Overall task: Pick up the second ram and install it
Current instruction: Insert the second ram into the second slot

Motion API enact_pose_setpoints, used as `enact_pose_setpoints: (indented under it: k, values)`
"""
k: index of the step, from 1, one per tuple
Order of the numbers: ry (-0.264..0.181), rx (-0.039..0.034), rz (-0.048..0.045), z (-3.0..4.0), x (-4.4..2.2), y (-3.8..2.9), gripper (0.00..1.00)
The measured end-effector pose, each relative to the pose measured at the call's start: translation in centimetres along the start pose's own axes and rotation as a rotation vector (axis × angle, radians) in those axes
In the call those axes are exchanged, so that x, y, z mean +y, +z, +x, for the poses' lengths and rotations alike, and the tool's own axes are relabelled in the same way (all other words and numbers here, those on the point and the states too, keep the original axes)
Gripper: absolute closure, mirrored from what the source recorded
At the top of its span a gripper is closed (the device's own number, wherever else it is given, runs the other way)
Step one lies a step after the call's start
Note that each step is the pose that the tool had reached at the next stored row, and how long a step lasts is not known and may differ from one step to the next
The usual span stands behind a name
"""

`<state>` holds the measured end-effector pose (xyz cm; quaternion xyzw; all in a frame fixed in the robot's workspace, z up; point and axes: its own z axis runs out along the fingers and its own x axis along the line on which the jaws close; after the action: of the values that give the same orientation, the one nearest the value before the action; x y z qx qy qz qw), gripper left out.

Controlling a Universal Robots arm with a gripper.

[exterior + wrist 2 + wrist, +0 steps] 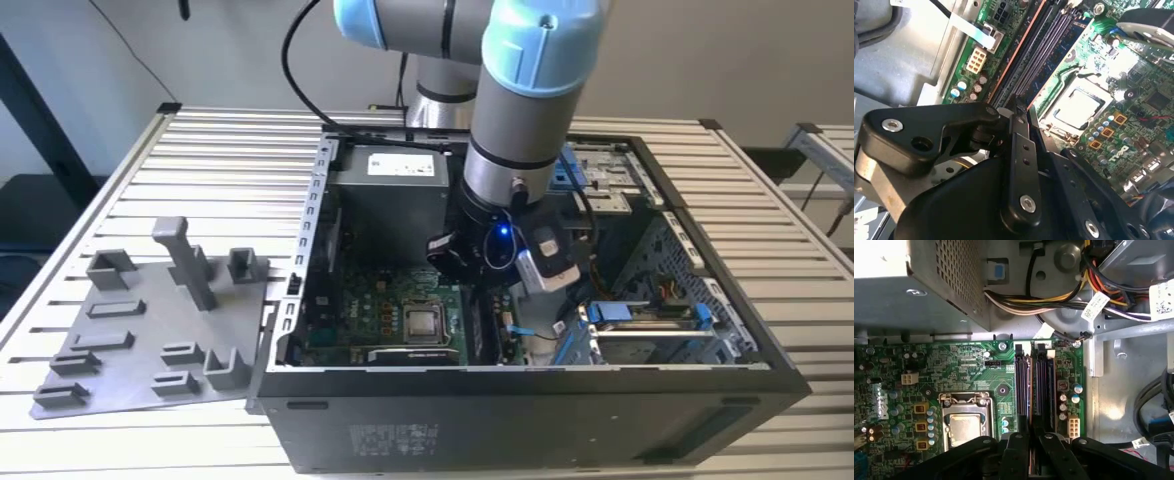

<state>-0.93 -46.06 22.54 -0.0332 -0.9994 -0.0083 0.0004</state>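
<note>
The arm's reaching down inside the open PC case (747,340), and the gripper (1029,440) hangs right over the memory slots (1034,385) near the motherboard (969,370) edge, beside the processor (965,425). Its fingers (1019,150) look pinched on the second ram (1032,117), a thin edge-on strip lined up with the slots.

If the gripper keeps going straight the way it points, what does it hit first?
Most likely the long black memory slots on the green motherboard, beside the square silver processor. The gripper points down over the slots; how far above them it sits is unclear.
</note>
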Motion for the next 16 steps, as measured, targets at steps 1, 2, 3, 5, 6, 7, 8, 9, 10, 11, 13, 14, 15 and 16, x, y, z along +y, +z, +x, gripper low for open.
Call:
enact_pose_setpoints:
  k: [1,2,3,5,6,7,8,9,10,11,13,14,15,16]
  values:
    - [0.0,0.0,0.0,0.0,-0.01,0.0,0.85]
    - [0.0,0.0,0.0,0.0,-0.01,0.01,0.85]
    - [0.0,0.0,0.0,0.0,-0.02,0.02,0.85]
    - [0.0,0.0,0.0003,-0.03,-0.02,0.06,0.85]
    - [0.0,0.0,0.0007,-0.07,-0.02,0.08,0.85]
    - [0.0,0.0,0.0009,-0.12,-0.01,0.08,0.85]
    - [0.0,0.0,0.0007,-0.16,-0.02,0.1,0.85]
    - [0.0,0.0,0.0006,-0.18,-0.03,0.13,0.85]
    - [0.0,0.0,0.0008,-0.23,-0.03,0.14,0.85]
    - [-0.001,0.0,0.0009,-0.3,-0.03,0.16,0.85]
    - [-0.002,0.0,0.0006,-0.38,-0.05,0.23,0.85]
    - [-0.002,0.0,0.0008,-0.41,-0.07,0.29,0.85]
    - [-0.003,0.0,0.0008,-0.41,-0.1,0.35,0.85]
    - [-0.003,-0.0001,0.0007,-0.41,-0.11,0.44,0.85]
